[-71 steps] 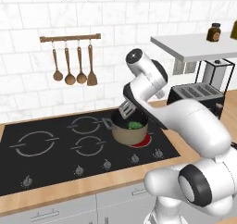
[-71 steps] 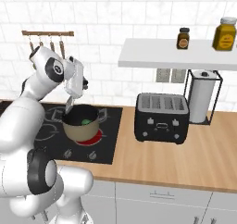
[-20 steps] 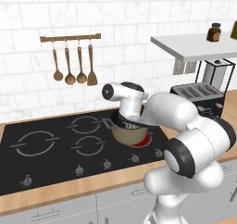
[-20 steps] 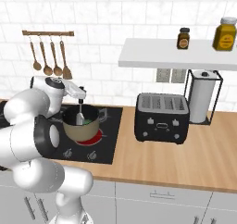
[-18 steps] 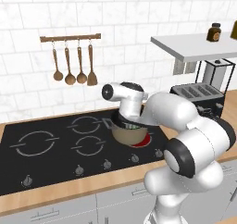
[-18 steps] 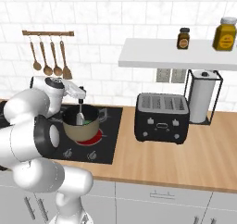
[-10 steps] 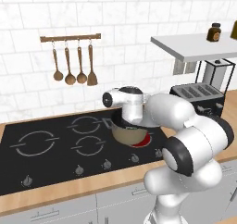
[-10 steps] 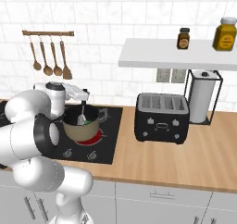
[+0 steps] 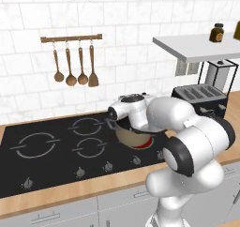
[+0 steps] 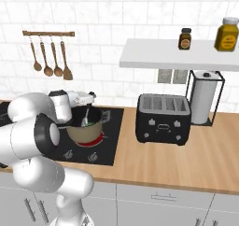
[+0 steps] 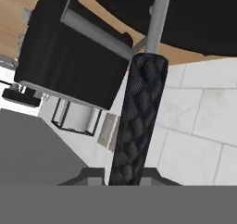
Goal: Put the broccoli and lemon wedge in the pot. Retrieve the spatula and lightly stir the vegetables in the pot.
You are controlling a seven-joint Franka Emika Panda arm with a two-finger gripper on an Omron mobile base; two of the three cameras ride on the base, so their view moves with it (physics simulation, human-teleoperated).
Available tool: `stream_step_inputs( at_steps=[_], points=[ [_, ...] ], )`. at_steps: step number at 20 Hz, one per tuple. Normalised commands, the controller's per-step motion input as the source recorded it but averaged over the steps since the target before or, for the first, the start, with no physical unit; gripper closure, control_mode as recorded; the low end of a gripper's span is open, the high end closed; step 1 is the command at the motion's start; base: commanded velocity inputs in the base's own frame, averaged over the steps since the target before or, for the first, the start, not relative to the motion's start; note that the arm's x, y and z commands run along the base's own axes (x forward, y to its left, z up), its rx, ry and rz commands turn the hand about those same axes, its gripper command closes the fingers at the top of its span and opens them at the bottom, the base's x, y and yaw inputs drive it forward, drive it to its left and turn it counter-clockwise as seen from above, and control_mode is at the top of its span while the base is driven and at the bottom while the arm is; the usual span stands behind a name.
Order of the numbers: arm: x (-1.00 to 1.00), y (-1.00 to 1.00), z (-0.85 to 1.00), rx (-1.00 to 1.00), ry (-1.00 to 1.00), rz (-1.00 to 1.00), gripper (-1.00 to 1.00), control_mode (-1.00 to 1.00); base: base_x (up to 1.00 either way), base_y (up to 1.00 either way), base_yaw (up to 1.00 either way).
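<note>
Spatula held down into the pot on the cooktop

The gripper [image 11: 127, 179] pinches the black handle of the spatula [image 10: 86, 118], whose shaft angles down into the beige pot [image 10: 84, 130] standing on a glowing red burner [image 10: 97, 139] of the black cooktop [image 9: 42, 165]. Something green, likely the broccoli [image 10: 96, 123], shows inside the pot beside the spatula.

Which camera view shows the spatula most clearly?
The hand view: the spatula fills the middle, with its black textured handle and grey shaft plain. In the right base view it is a thin shaft leaning in the pot. In the left base view the arm covers it.
</note>
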Motion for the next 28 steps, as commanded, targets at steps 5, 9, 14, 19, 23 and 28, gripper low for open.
stream_step_inputs(
  at_steps=[5, 9, 14, 19, 23, 28],
  points=[
    [-0.03, 0.01, 0.23, -0.07, -0.05, 0.00, 1.00, -1.00, 0.00, 0.00, 0.00],
    [0.03, 0.18, 0.29, -0.02, -0.04, 0.00, 1.00, -1.00, 0.00, 0.00, 0.00],
    [0.03, 0.20, 0.40, 0.00, -0.07, 0.00, 1.00, -1.00, 0.00, 0.00, 0.00],
    [0.14, 0.02, 0.65, -0.01, -0.08, 0.00, 1.00, -1.00, 0.00, 0.00, 0.00],
    [0.06, 0.00, 0.29, -0.15, -0.05, 0.00, 1.00, -1.00, 0.00, 0.00, 0.00],
    [0.00, 0.00, -0.24, -0.18, 0.00, 0.00, 1.00, -1.00, 0.00, 0.00, 0.00]
  ],
)
